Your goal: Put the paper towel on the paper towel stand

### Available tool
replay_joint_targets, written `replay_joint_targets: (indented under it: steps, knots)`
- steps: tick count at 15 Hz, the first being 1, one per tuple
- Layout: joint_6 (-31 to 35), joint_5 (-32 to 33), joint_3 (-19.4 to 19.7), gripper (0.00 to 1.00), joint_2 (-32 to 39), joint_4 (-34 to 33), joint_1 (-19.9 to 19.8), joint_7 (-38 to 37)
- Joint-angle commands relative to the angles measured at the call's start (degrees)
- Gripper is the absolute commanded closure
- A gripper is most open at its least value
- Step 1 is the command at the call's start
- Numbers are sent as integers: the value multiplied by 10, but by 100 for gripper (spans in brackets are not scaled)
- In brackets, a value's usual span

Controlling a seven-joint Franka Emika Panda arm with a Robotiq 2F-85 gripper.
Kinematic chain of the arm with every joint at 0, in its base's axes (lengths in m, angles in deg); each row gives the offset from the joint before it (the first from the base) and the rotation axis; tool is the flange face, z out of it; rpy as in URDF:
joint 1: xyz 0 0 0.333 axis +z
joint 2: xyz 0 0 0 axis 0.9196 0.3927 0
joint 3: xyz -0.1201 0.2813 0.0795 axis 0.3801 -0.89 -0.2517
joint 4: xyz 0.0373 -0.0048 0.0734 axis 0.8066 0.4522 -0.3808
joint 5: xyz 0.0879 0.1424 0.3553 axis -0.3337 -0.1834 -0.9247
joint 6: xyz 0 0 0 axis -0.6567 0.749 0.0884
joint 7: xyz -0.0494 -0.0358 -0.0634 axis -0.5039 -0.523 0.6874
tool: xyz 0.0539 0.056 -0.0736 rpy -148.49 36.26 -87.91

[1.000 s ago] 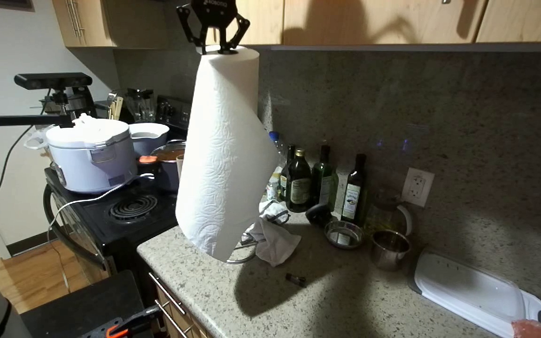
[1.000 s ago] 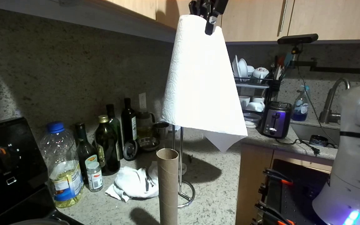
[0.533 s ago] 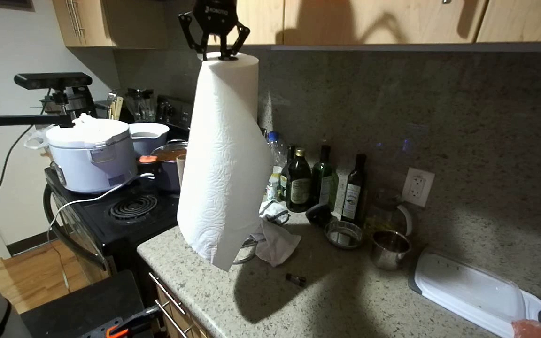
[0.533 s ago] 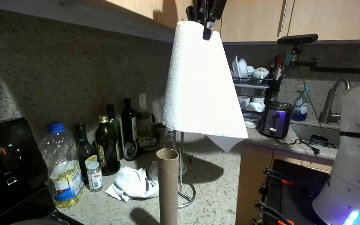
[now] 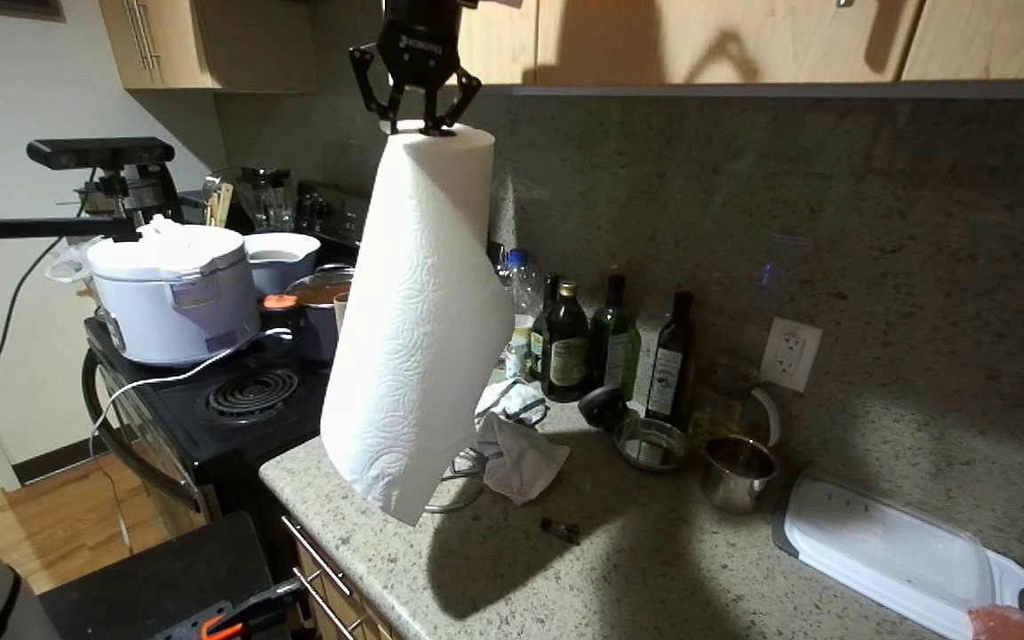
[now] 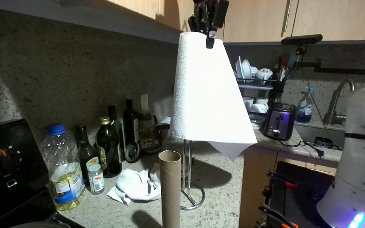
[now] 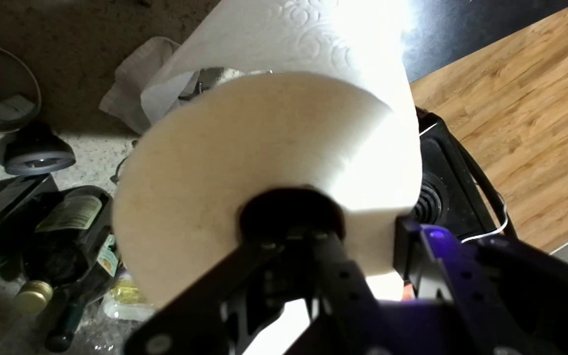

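Observation:
The white paper towel roll (image 5: 423, 311) hangs tilted above the counter with a loose sheet draping down; it also shows in an exterior view (image 6: 208, 91) and in the wrist view (image 7: 190, 167). My gripper (image 5: 410, 132) is shut on the wall of the roll's top end. In the wrist view the gripper (image 7: 355, 236) has one finger in the dark core hole and one outside. The chrome wire paper towel stand (image 6: 187, 164) rises from its ring base to the roll's lower end. Its upper part is hidden; I cannot tell for sure whether it is inside the core.
A brown cardboard tube (image 6: 170, 190) stands near the camera. White cloths (image 5: 521, 458) lie beside the stand's base. Several bottles (image 5: 567, 347) and a metal cup (image 5: 739, 473) line the back wall. The stove (image 5: 254, 400) borders the counter (image 5: 370, 533). Cabinets (image 5: 725, 40) hang above.
My gripper and the roll have moved down in both exterior views, and the roll's bottom has swung sideways. The stand's base has shifted slightly along the counter.

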Motion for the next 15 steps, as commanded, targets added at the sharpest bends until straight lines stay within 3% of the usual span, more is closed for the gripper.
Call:
replay_joint_targets:
  steps: [1, 15]
  knots:
    - [-26, -3, -6, 93, 25, -23, -11, -1]
    - [-8, -13, -7, 93, 98, -14, -27, 27]
